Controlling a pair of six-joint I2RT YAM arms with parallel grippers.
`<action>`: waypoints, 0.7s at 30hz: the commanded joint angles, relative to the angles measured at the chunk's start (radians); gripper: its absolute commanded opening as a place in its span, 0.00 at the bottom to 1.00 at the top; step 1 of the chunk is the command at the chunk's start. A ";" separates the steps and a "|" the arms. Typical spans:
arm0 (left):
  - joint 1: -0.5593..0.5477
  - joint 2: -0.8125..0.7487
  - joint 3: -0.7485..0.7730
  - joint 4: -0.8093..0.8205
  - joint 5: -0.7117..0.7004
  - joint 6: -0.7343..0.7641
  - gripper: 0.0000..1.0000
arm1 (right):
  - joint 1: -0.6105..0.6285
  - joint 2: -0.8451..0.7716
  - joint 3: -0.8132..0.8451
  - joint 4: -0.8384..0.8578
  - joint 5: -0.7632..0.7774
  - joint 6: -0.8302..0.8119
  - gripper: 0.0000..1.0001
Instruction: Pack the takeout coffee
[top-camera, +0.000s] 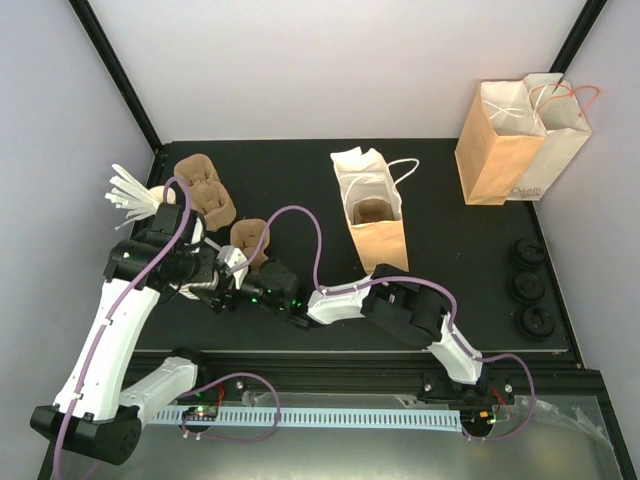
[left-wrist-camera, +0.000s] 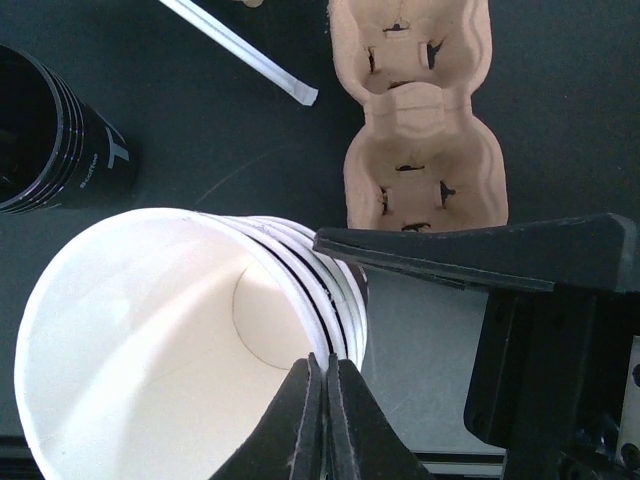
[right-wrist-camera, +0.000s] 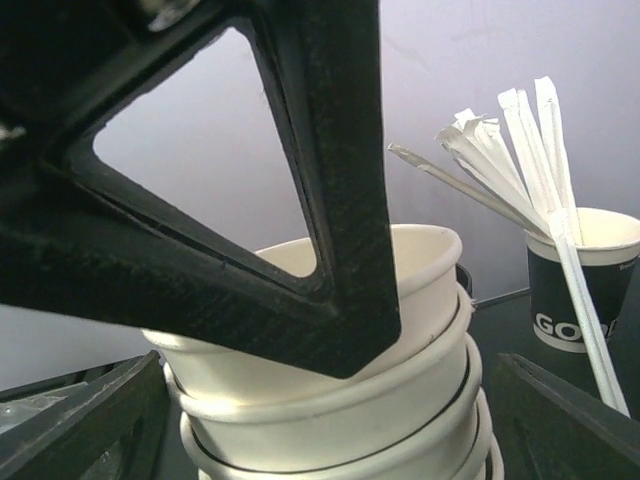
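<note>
A stack of lidless cream cups (left-wrist-camera: 170, 340) stands at the table's left; it also shows in the right wrist view (right-wrist-camera: 330, 400). My left gripper (left-wrist-camera: 325, 385) is shut on the rim of the top cup (right-wrist-camera: 420, 260), which sits tilted and slightly raised in the stack. My right gripper (right-wrist-camera: 330, 440) has a finger (right-wrist-camera: 90, 420) against each side of the lower stack. In the top view both grippers, left (top-camera: 222, 272) and right (top-camera: 245, 290), meet over the stack and hide it. No lidded coffee cup shows plainly. An open paper bag (top-camera: 372, 215) stands mid-table.
Three black round lids (top-camera: 528, 287) lie at the right edge. Two more paper bags (top-camera: 520, 140) stand at the back right. Cardboard cup carriers (top-camera: 205, 190) (left-wrist-camera: 420, 130) lie behind the stack. A black cup (right-wrist-camera: 580, 290) of wrapped straws (top-camera: 128, 192) stands at the far left.
</note>
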 joint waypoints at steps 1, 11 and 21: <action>-0.002 -0.017 0.011 0.007 -0.002 0.012 0.01 | -0.009 0.019 0.026 -0.009 0.023 0.000 0.88; -0.006 -0.011 0.031 -0.019 -0.052 0.003 0.02 | -0.016 0.074 0.015 -0.005 -0.018 0.044 0.79; -0.011 0.016 0.081 -0.039 -0.097 -0.015 0.02 | -0.014 0.131 -0.003 0.010 -0.039 0.088 0.76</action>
